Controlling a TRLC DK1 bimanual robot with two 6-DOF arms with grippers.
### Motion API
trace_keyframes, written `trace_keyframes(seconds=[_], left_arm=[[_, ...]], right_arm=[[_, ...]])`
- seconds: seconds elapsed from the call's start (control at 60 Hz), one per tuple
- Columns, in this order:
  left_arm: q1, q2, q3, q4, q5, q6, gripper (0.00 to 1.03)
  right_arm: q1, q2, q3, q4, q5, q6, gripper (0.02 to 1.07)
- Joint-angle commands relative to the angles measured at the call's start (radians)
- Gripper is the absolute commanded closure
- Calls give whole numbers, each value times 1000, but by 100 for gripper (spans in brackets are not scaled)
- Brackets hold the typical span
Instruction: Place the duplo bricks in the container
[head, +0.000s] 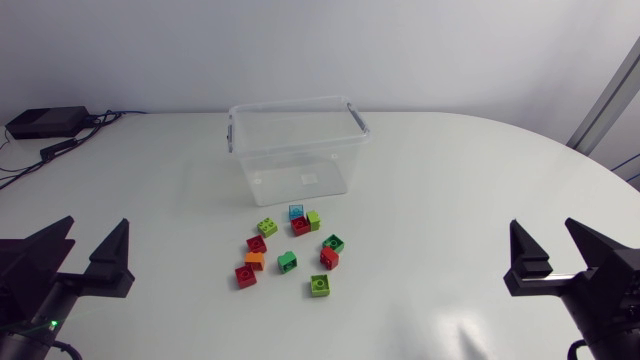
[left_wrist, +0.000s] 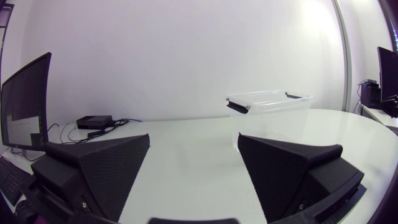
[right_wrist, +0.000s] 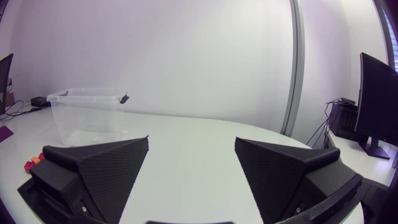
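Two grippers: matte black left gripper (head: 94, 232), right gripper (head: 543, 232); fingers apart, empty.
Bricks: multicoloured plastic duplo bricks (head: 288, 261) clustered near clear plastic container (head: 292, 107).

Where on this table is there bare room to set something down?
Bare stretches: between the left claw and the bricks, and a wider one between bricks and right claw. Crowded: just in front of the clear container, where the bricks cluster.
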Motion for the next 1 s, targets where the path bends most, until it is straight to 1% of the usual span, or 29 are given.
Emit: trace_keyframes(seconds=[0.0,0.417,0.567,0.7,0.817,0.917,0.983], left_arm=[[4,-10,-12,-4,5,-12,4],[-11,-10,-12,-7,5,-19,4],[-5,-15,-3,-1,3,-19,5],[-14,-13,69,-63,3,-25,5],[-36,1,126,-92,1,-28,7],[-50,76,180,-107,1,-43,8],[-59,168,233,-119,1,-51,8]], right_arm=[[3,-6,-20,2,-4,15,7],[4,-7,-20,1,-4,13,7],[12,-11,-20,2,-4,13,7],[15,-11,-9,7,-5,13,7],[32,-6,28,-14,-4,13,7],[49,16,66,-25,2,13,7],[56,57,101,-30,2,15,7]])
